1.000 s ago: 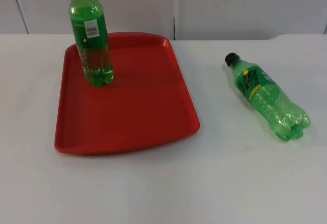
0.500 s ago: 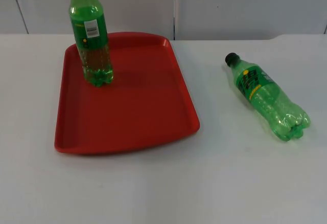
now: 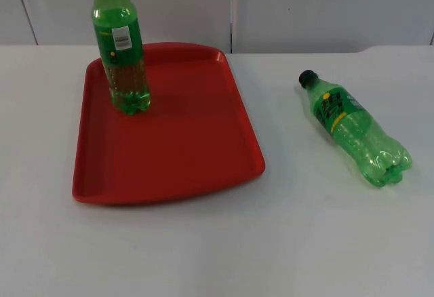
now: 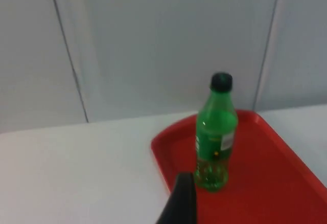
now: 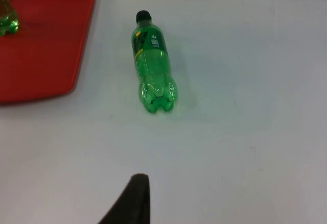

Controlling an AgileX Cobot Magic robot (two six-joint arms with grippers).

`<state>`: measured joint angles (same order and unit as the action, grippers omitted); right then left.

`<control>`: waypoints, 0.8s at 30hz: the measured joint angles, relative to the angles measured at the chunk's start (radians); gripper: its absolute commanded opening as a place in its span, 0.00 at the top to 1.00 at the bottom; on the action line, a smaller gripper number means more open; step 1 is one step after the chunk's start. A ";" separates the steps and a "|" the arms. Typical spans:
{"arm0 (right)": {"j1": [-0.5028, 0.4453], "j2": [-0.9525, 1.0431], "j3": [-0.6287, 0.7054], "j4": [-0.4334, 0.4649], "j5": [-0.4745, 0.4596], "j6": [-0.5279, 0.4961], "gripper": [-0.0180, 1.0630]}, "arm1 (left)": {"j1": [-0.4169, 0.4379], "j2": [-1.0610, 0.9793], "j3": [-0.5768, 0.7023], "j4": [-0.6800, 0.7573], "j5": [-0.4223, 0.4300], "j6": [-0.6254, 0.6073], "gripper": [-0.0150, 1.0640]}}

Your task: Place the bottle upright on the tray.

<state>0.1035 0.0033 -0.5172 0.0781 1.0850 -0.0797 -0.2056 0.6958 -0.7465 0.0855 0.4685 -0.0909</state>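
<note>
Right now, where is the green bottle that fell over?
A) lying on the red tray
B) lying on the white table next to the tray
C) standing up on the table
B: the lying bottle rests on its side on the white table, apart from the red tray.

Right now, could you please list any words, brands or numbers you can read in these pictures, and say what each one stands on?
None can be read.
Standing bottle on the red tray: white label patch, print too small.
Lying bottle on the table: green and yellow label, lettering too blurred.
</note>
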 measured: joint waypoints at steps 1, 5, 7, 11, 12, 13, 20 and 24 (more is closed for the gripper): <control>0.000 0.000 0.000 0.000 0.000 0.000 0.02 | 0.000 -0.011 0.000 -0.035 0.025 0.040 0.31; 0.000 0.000 0.000 0.000 0.000 0.000 0.02 | 0.000 -0.046 0.000 -0.128 0.083 0.151 0.31; 0.000 0.000 0.000 0.000 0.000 0.000 0.02 | 0.000 -0.061 0.000 -0.163 0.096 0.185 0.31; 0.000 0.000 0.000 0.000 0.000 0.000 0.02 | 0.000 -0.141 0.000 -0.245 0.134 0.258 0.31; 0.000 0.000 0.000 0.000 0.000 0.000 0.02 | 0.000 -0.141 0.000 -0.245 0.134 0.258 0.31; 0.000 0.000 0.000 0.000 0.000 0.000 0.02 | 0.000 -0.157 0.000 -0.250 0.141 0.260 0.31; 0.000 0.000 0.000 0.000 0.000 0.000 0.02 | 0.000 -0.258 0.000 -0.250 0.227 0.268 0.31; 0.000 0.000 0.000 0.000 0.000 0.000 0.02 | 0.000 -0.299 0.000 -0.250 0.289 0.269 0.31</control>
<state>0.1035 0.0033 -0.5172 0.0781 1.0850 -0.0797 -0.2056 0.3966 -0.7465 -0.1643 0.7577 0.1781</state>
